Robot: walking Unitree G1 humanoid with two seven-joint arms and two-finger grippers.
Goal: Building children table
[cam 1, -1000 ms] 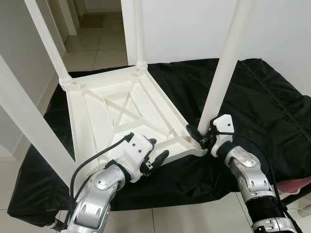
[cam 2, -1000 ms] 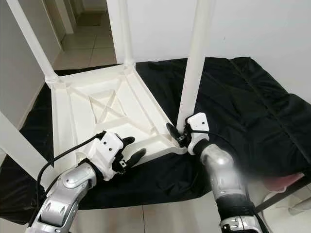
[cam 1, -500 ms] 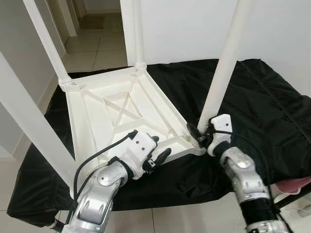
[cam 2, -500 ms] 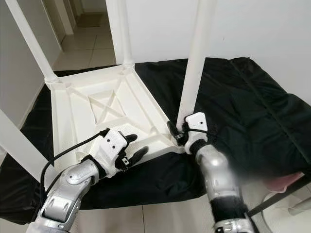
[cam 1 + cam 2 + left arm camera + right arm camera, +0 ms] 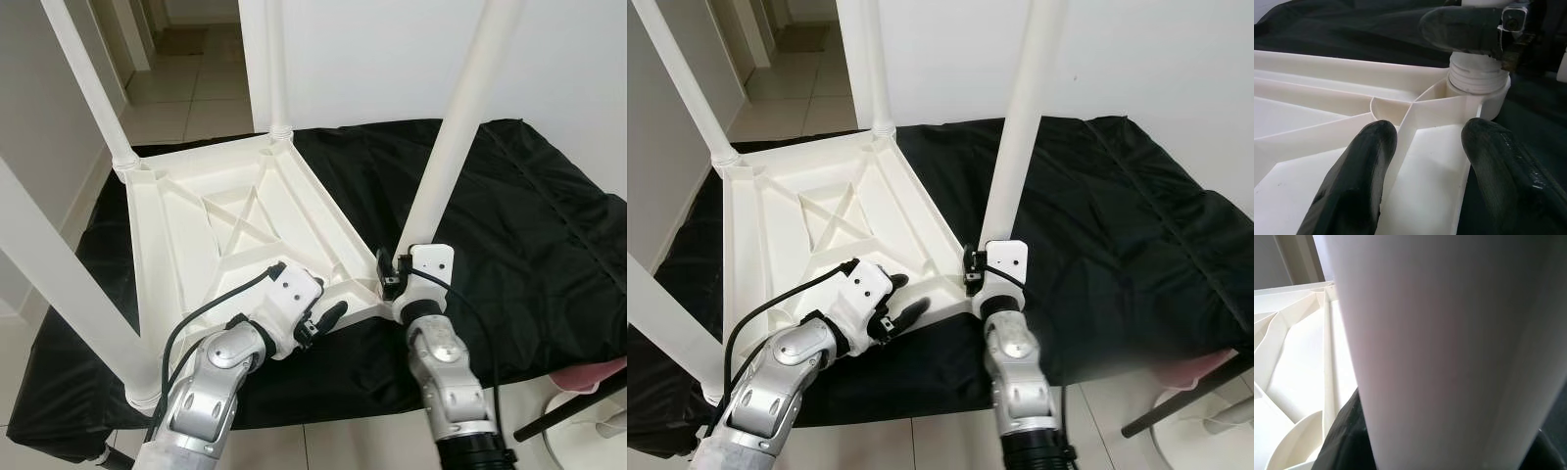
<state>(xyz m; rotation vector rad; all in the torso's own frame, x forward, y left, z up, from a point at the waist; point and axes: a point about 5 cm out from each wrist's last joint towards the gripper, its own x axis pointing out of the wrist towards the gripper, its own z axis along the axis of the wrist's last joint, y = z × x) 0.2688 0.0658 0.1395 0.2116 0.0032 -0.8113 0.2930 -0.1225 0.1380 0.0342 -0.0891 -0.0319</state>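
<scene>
**Ana:** Right end effector (image 5: 396, 277) is clamped round the base of the near-right table leg (image 5: 453, 137), right where the leg meets the corner socket of the upturned white plastic table top (image 5: 196, 245). In the right wrist view that leg (image 5: 1449, 347) is a broad white column with a dark finger on either side of it.

**Ben:** And the left end effector (image 5: 318, 308)?

**Ana:** Down at the near edge of the table top, just beside that same corner, fingers spread. The left wrist view shows it nicely: the two black fingers (image 5: 1352, 186) stand apart, one on each side of a raised rib on the underside, gripping nothing. Beyond them sits the threaded leg collar (image 5: 1476, 81) in its round socket, with a finger of the right end effector (image 5: 1464, 29) lying across it.

**Ben:** Where is the table itself?

**Ana:** Upside down on a black sheet (image 5: 509, 215) (wrinkled, glossy) spread over a low surface, ribs and cross-bracing facing up. All four legs stand up from the corners: the far-left leg (image 5: 88, 88), the far-right leg (image 5: 277, 69), the near-left leg (image 5: 69, 284) close to the camera, and the one being held.

**Ben:** Surroundings?

**Ana:** White wall (image 5: 392, 59) behind, pale tiled floor (image 5: 186, 98) running off to the upper left.
</scene>
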